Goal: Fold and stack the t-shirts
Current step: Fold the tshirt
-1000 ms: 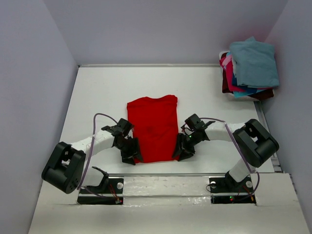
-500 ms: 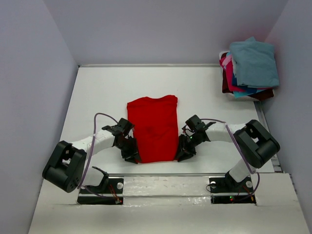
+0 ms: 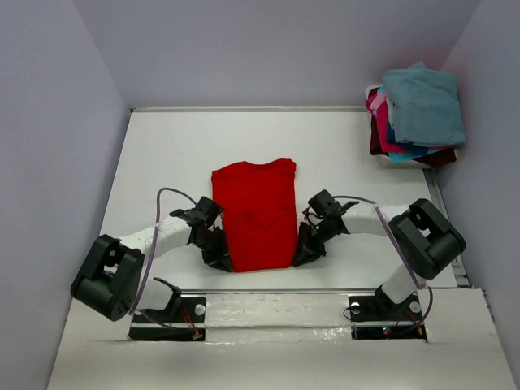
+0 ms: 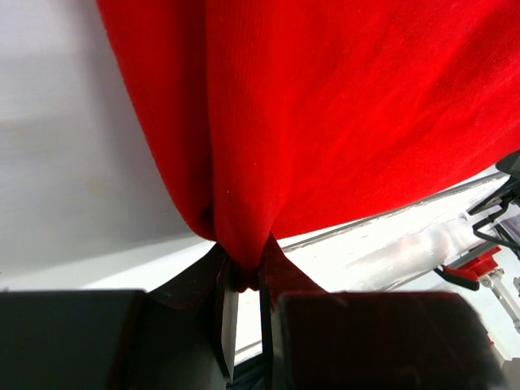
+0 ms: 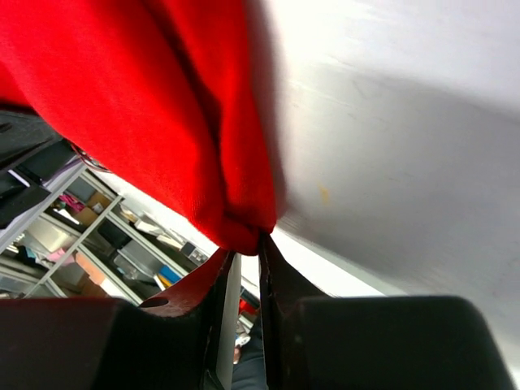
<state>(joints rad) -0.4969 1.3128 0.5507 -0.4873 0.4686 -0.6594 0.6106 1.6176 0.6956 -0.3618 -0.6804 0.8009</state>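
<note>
A bright red t-shirt (image 3: 256, 213), folded into a broad rectangle, lies flat in the middle of the white table. My left gripper (image 3: 223, 262) sits at its near left corner. In the left wrist view the red cloth (image 4: 325, 106) bunches between the jaws of the left gripper (image 4: 242, 280), which is shut on it. At the near right corner my right gripper (image 3: 299, 258) is likewise shut on a fold of the red cloth (image 5: 138, 106), pinched at the tips of the right gripper (image 5: 248, 244).
A pile of other t-shirts (image 3: 418, 114) rests at the back right corner, teal-blue (image 3: 424, 101) on top, with pink (image 3: 379, 122), blue (image 3: 406, 152) and dark maroon (image 3: 439, 158) beneath. Grey walls enclose the table on three sides. A metal rail (image 3: 325, 290) runs along the near edge.
Both grippers have closed onto the near corners of the red t-shirt. The shirt itself lies where it was.
</note>
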